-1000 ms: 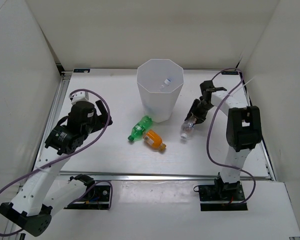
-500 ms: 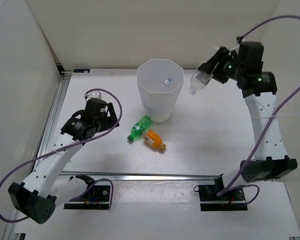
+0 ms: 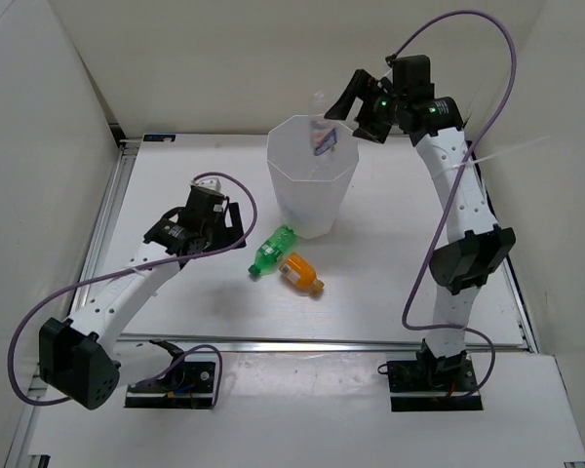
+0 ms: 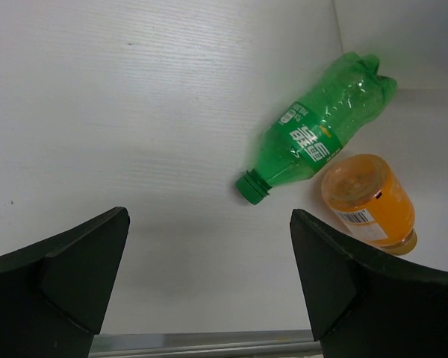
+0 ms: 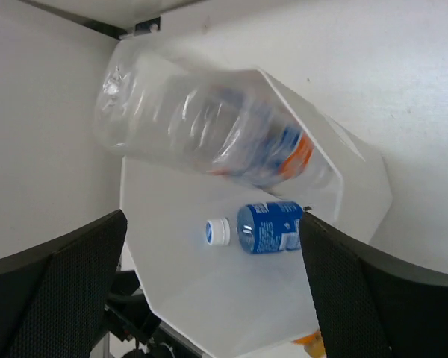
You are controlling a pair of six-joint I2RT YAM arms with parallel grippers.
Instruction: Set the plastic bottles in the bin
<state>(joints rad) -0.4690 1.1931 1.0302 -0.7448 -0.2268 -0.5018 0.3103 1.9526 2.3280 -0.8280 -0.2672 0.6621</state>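
The white bin (image 3: 291,195) stands at the back middle of the table. My right gripper (image 3: 355,112) hangs open just above its right rim. A clear bottle with a red-white label (image 5: 209,134) is loose and blurred in the bin's mouth (image 3: 322,136), touching neither finger. A clear bottle with a blue label and cap (image 5: 272,226) lies on the bin's floor. In front of the bin lie a green bottle (image 3: 275,250) (image 4: 313,142) and a short orange one (image 3: 300,273) (image 4: 367,201). My left gripper (image 3: 232,232) (image 4: 209,224) is open and empty, left of the green bottle's cap.
White walls close in the table on the left, back and right. A metal rail (image 3: 322,343) runs along the near edge and another (image 3: 107,224) along the left. The bin's rim (image 5: 358,186) stands directly under the right gripper.
My right arm lifted the clear bottle from the table's right side to above the bin and opened, letting it drop. My left arm reached right toward the green bottle.
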